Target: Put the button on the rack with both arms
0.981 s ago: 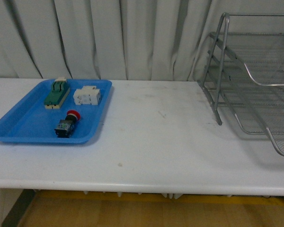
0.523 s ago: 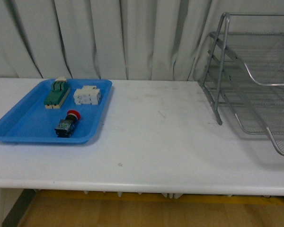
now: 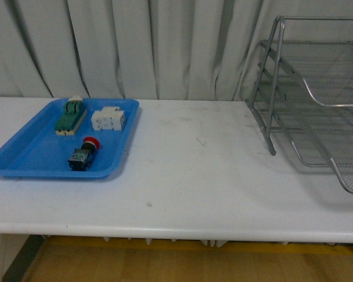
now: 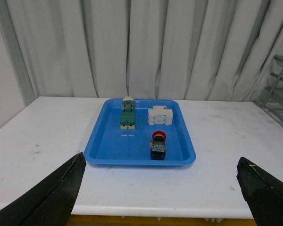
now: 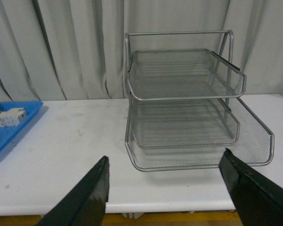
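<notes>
Red-capped button (image 4: 158, 147) lies ahead of left end effector (image 4: 160, 162).

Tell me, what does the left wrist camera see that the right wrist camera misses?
Only the left wrist view shows the whole blue tray, with the button and the green-and-cream switch part plainly inside it, framed by the open left gripper. Only the right wrist view shows both tiers of the rack, framed by the open right gripper. Both show the white table, the curtain, the white block, and at least an edge of tray and rack.
</notes>
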